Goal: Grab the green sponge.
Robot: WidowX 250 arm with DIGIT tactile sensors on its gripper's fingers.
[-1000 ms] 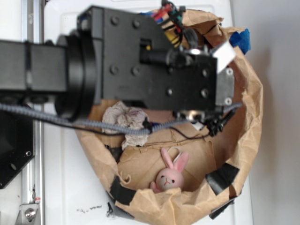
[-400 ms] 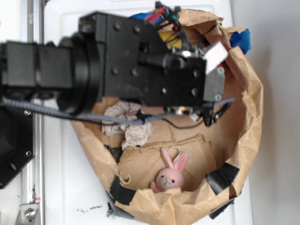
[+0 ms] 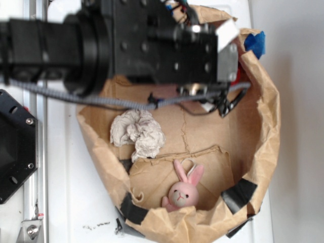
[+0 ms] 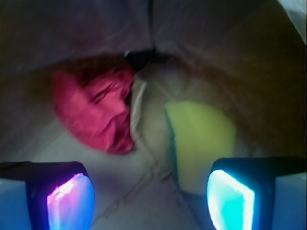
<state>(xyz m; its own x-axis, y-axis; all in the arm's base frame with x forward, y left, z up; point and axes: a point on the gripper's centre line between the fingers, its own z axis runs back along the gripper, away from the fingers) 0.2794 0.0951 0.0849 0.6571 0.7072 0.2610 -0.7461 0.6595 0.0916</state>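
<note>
A: What lies around inside the crumpled brown paper bag (image 3: 266, 126)?

B: A crumpled red paper wad (image 4: 98, 112) left of the yellow foam sponge with its dark green edge (image 4: 199, 141); farther off, an off-white wrinkled cloth wad (image 3: 137, 132) and a pink plush bunny (image 3: 183, 187).

A: And the sponge?

B: Just beyond the right fingertip (image 4: 230, 199), partly overlapped by it. The black gripper (image 4: 151, 199) is spread wide, holding nothing.

The green sponge (image 4: 201, 139) lies just right of a red paper wad (image 4: 98, 115) — yellow foam, dark edge leftward. The gripper (image 4: 151, 199) hangs spread, its right fingertip (image 4: 230, 199) overlapping the sponge's lower corner.
</note>
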